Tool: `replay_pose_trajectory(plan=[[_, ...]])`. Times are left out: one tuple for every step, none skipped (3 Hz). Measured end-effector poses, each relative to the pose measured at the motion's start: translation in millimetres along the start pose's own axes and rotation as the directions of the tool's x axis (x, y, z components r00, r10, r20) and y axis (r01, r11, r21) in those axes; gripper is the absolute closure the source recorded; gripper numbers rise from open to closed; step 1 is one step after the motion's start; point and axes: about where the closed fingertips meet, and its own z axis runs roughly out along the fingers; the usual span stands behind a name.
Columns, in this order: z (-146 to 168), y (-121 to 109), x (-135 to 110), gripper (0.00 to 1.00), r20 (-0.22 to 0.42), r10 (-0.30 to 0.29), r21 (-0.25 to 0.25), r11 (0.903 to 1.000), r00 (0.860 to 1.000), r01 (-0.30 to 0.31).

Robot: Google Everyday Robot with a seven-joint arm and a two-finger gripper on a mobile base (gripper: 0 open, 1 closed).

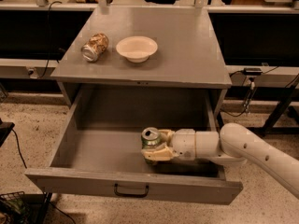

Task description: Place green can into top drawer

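fingers [158, 154]: pale beige pair, opening around the green can [150, 136]; one finger at the can's far side, the other at its near side, low on the body.
gripper [153, 144]: inside the top drawer [93, 183], in its front half, a bit r. of the drawer's middle, pointing toward the drawer's l. wall.
green can: between the gripper's fingers, inside the drawer cavity, approx. upright w/ silver top and pull tab facing up. It is near the front panel and well apart from the l. wall. If its base touches the drawer floor, I cannot tell.
wrist: white cylinder just behind the fingers, also inside the drawer, near its r. wall.
arm [254, 148]: white, comes over the r. wall of the drawer and goes out beyond its r. front corner.
top drawer: pulled open wide, grey, deep; inside I see only the can and the gripper.
handle [131, 190]: small, dark, at the centre of the drawer's front panel.
table top [187, 45]: grey flat surface directly above the back of the drawer.
bowl [136, 48]: cream colour, on the table top, above the drawer's back, approx. over its middle.
brown-gold can [95, 46]: lying on its side on the table top, above the drawer's l. back part, just beside the bowl, not touching.
floor [28, 120]: speckled, around the drawer on both sides.
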Motion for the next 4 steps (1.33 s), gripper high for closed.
replay_pose_trajectory(plan=[[2,1,0,0.29,0.0,-0.001,-0.004,1.0,1.0,0.001],[2,1,-2,0.01,-0.001,0.0,-0.007,1.0,1.0,0.0],[-7,-2,-8,0.16,-0.008,0.007,-0.001,1.0,1.0,-0.007],[-36,-12,-20,0.01,-0.051,-0.01,0.038,0.9992,0.999,0.012]])
